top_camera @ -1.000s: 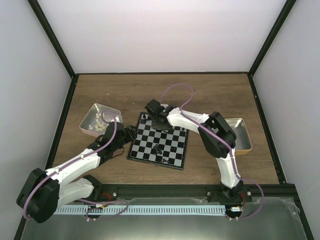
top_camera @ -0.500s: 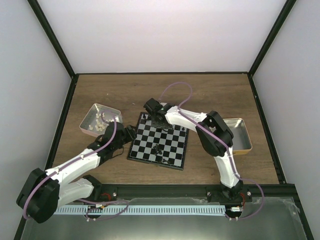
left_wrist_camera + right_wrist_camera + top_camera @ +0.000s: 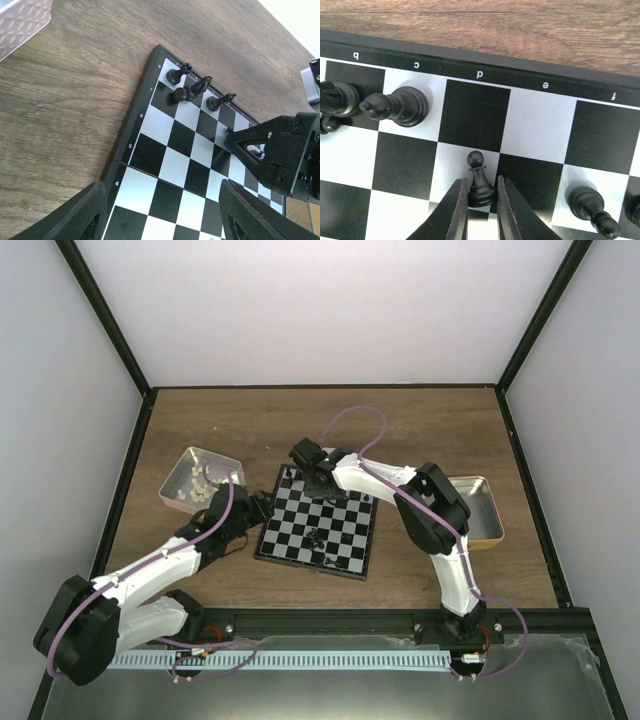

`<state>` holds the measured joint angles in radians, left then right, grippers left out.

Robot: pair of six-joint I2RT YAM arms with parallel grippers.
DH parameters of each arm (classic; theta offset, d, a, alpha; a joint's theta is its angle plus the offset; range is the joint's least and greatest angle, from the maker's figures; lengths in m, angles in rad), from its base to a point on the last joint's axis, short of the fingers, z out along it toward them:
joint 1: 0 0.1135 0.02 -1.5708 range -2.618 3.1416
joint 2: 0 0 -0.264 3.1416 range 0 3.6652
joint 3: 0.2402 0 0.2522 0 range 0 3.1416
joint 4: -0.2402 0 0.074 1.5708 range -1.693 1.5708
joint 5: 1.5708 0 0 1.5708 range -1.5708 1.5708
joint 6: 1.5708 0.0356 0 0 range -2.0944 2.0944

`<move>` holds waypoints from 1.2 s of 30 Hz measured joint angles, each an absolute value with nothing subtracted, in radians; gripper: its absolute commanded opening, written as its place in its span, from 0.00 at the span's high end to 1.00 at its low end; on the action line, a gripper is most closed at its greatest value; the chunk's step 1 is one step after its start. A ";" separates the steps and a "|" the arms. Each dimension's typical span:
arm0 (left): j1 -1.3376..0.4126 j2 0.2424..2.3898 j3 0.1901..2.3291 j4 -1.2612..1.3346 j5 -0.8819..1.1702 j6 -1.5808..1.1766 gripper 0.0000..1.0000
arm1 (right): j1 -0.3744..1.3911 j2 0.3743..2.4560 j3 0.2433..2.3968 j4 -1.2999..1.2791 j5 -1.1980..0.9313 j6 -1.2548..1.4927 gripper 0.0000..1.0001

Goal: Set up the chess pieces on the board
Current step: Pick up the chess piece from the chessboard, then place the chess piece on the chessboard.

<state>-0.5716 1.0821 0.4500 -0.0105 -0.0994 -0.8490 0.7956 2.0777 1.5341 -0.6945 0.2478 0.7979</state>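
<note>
The right arm bends leftward over the board; the right tool pinches a black pawn. The left tool hovers spread over the board's edge.

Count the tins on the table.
2: the pinkish tin left of the chessboard, the tan-rimmed tin right of it, partly hidden by the right arm.

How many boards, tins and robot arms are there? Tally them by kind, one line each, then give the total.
Chessboard: 1
Tins: 2 (pinkish tin, tan-rimmed tin)
Robot arms: 2 (left arm, right arm)
Total: 5
</note>
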 measured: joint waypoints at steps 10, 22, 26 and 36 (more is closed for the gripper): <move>-0.567 1.076 0.452 -0.013 -0.068 -0.836 0.31 | 0.796 1.938 1.327 -0.508 0.233 0.724 0.92; -0.522 1.055 0.753 -0.084 0.345 -0.776 0.16 | 0.770 1.376 0.899 -0.047 -0.157 0.486 0.92; -0.516 1.055 0.827 -0.083 0.503 -0.776 0.19 | 0.770 1.259 0.834 0.036 -0.284 0.424 0.92; -0.515 1.078 0.860 -0.099 0.775 -0.775 0.55 | 0.770 1.123 0.802 0.106 -0.434 0.309 0.92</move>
